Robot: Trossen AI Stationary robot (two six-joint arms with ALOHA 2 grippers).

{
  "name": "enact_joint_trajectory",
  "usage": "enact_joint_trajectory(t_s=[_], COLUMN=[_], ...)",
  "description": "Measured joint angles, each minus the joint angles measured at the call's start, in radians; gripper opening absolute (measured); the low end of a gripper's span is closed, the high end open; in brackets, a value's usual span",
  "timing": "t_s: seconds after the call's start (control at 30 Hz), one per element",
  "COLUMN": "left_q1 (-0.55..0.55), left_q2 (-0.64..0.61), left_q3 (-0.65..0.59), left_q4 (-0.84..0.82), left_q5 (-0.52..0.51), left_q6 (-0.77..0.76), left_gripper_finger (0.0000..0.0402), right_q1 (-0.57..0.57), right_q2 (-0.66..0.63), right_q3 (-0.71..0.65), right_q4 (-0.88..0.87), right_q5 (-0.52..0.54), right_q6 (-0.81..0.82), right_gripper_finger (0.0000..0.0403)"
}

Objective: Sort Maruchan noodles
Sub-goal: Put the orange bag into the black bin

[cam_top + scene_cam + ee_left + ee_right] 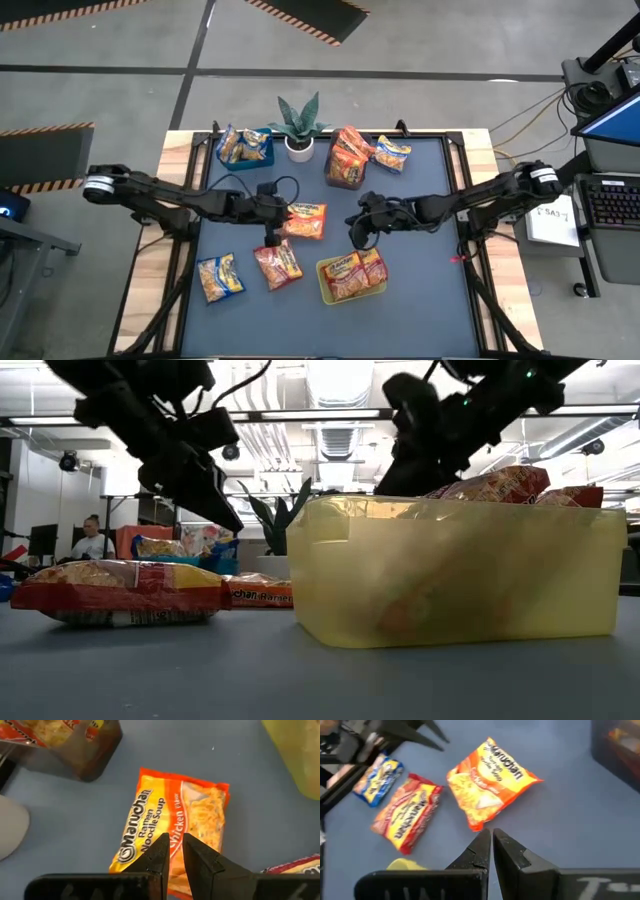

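An orange Maruchan packet [305, 220] [175, 815] [490, 775] lies flat on the blue mat mid-table. My left gripper [271, 237] [175, 852] hovers shut just above its near-left end, clear of it. My right gripper [358, 235] [491, 840], also shut, hangs in the air to the packet's right, above the mat. A red packet [278, 265] [407, 812] and a yellow-and-blue packet [220, 277] [377, 780] lie flat near the front left. More packets fill the yellow-green bin [325, 287] [460, 575].
A dark clear bin [347, 160] [85, 750] with red packets stands at the far middle, with a yellow-and-blue packet [392, 153] beside it. A blue bin [245, 147] of packets and a potted plant [298, 125] stand at the far left. Bare mat lies near the right edge.
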Motion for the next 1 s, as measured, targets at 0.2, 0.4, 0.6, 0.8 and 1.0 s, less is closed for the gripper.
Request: enact_joint_trajectory(t_s=[0.2,0.4,0.6,0.8,1.0], left_q1=[0.000,0.000,0.000,0.000,0.000], left_q2=[0.004,0.046,0.079,0.094,0.093], left_q3=[-0.070,-0.088,-0.090,-0.131,-0.187], left_q4=[0.110,0.153,0.143,0.135,0.166], left_q5=[0.018,0.018,0.017,-0.031,-0.039], left_q6=[-0.015,-0.026,-0.026,-0.055,-0.127], left_gripper_finger=[0.0036,0.0036,0.0036,0.0036,0.0036], right_q1=[-0.013,-0.042,-0.061,-0.089,-0.104], right_q2=[0.007,0.015,0.094,0.177,0.259], right_q3=[0.010,0.053,0.113,0.226,0.355], right_q4=[-0.005,-0.004,-0.029,-0.171,-0.327], right_q5=[0.002,-0.018,-0.028,-0.028,-0.049], right_q6=[0.000,0.024,0.027,0.048,0.066], right_gripper_finger=[0.0009,0.0017,0.0054,0.0111,0.0192])
